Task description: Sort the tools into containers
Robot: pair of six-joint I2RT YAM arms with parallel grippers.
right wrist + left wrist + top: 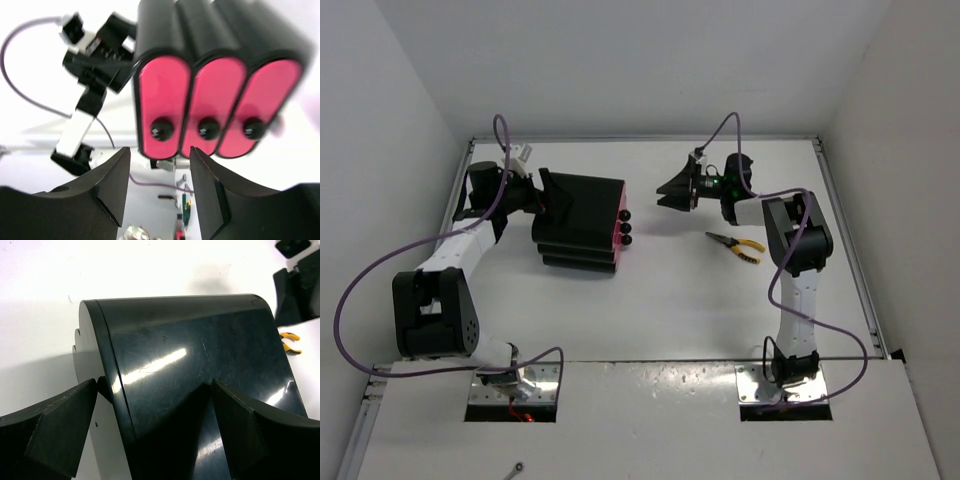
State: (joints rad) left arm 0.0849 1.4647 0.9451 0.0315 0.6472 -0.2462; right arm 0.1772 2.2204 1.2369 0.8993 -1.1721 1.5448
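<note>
Our right end effector [668, 193], fingers apart, faces the magenta-pink drawers [207, 100] of the boxy black cabinet [578, 222] at its 9 o'clock; yellow-handled pliers [736, 246] lie at its 5 o'clock. Our left end effector [154, 390], spread wide, straddles the cabinet's back.

Bright, even overhead light; glare streaks the cabinet [200, 370]; right wrist view blurred.

White table [700, 300], black cabinet [582, 222] of pink drawers [207, 100] standing left of centre, yellow-handled pliers [737, 246] lying right.
</note>
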